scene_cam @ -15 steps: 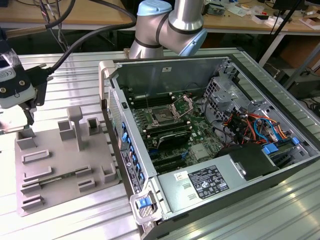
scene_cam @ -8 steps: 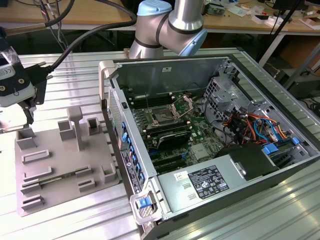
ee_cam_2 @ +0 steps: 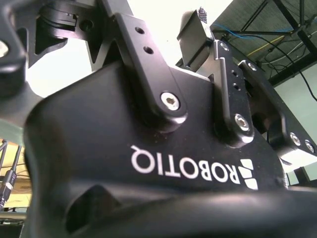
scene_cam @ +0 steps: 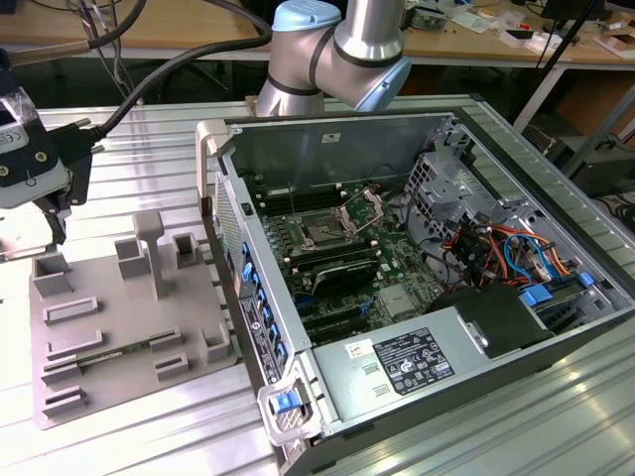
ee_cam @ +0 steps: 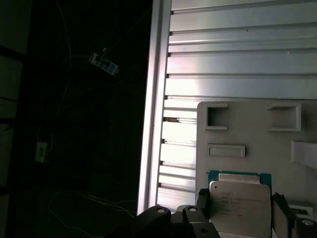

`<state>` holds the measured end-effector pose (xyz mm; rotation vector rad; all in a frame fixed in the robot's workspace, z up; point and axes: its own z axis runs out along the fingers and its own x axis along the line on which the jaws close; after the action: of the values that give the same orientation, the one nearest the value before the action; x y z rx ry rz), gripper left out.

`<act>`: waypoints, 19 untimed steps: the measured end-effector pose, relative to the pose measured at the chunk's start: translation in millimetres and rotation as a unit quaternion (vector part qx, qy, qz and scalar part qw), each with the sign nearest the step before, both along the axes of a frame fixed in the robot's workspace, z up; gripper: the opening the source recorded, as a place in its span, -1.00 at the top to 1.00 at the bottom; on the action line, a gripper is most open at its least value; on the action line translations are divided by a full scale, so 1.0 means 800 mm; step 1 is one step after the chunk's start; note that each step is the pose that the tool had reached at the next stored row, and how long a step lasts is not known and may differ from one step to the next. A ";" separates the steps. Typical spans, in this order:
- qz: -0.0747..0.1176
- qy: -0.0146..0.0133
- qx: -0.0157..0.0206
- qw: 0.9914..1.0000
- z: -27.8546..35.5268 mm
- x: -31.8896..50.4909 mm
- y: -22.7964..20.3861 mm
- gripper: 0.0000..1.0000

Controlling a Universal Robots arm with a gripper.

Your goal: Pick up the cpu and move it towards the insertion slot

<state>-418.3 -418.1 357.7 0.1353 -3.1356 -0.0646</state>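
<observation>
The cpu [ee_cam: 240,197], a flat square chip with a silvery top and green rim, sits between my gripper's [ee_cam: 240,210] two dark fingers [ee_cam: 202,198] in the first wrist view. The fingers press against its two opposite sides, so the gripper is shut on it. In the exterior view my gripper [scene_cam: 45,223] hangs at the far left, over the back corner of the grey fixture [scene_cam: 129,317]. The insertion slot [scene_cam: 322,231] lies near the exterior view's middle, inside the open computer case, with its metal bracket [scene_cam: 366,206] hinged up. One finger [ee_cam_2: 195,29] shows in the second wrist view.
The open computer case [scene_cam: 288,407] stands on the ribbed aluminium table [scene_cam: 149,436], its raised side wall between the fixture and the motherboard. The fixture [ee_cam: 247,134] has upright blocks and recesses. The table's edge [ee_cam: 153,99] runs close by. The arm [scene_cam: 337,50] stands behind the case.
</observation>
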 end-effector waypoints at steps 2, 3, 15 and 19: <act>0.000 0.000 0.000 1.000 0.0007 0.000 0.0000 -0.09; 0.000 0.000 0.000 1.000 0.0010 0.000 0.0000 -0.09; 0.000 0.000 0.000 1.000 0.0111 0.000 0.0000 -0.09; 0.000 0.000 0.000 1.000 0.0170 0.000 0.0000 -0.09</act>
<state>-418.2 -418.1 371.3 0.1353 -3.1357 -0.0645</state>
